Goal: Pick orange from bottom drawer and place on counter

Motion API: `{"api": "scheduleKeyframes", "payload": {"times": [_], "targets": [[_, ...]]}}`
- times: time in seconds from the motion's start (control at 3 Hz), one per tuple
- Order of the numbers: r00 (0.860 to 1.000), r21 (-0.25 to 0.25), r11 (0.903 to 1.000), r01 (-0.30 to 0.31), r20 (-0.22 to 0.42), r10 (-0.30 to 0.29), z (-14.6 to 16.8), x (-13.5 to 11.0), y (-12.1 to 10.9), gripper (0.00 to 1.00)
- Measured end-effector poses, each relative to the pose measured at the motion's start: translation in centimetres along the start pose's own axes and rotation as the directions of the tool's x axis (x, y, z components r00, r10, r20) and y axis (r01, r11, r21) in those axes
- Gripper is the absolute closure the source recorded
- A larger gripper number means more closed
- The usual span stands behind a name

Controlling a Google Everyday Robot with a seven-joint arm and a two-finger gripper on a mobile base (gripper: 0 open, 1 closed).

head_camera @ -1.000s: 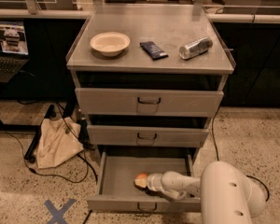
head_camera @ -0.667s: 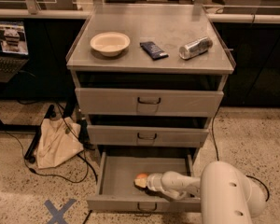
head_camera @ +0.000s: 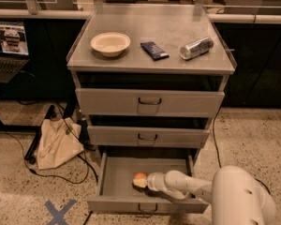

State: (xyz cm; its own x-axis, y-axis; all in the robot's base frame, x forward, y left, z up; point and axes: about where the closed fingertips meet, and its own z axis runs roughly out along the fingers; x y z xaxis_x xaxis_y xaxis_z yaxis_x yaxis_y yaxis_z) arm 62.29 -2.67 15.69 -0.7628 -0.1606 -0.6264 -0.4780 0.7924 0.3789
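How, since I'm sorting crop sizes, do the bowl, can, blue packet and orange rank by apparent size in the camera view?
1. Cream bowl.
2. Silver can.
3. Blue packet.
4. Orange, smallest, in the bottom drawer at the hand.

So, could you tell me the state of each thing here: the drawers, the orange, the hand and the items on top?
bottom drawer: pulled open.
middle drawer: shut.
top drawer: shut.
orange: lying inside the bottom drawer, not yet on the counter.
hand: inside the bottom drawer, right at the orange.
bowl: upright on the counter, looks empty.
can: lying on its side.
blue packet: lying flat.
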Motion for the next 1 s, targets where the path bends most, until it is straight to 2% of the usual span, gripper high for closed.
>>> {"api": "scheduleKeyframes", "payload": {"times": [0.33, 0.67, 1.0], "targets": [[0.999, -0.09, 0.9955, 0.031, 0.033, -0.028, -2.6, -1.3, 2.0, 1.0], [0.995, -0.142, 0.9864, 0.082, 0.069, -0.073, -6.4, -3.1, 4.2, 1.0], [0.99, -0.158, 0.9794, 0.126, 0.08, -0.115, -10.5, -5.4, 6.8, 1.0]]}}
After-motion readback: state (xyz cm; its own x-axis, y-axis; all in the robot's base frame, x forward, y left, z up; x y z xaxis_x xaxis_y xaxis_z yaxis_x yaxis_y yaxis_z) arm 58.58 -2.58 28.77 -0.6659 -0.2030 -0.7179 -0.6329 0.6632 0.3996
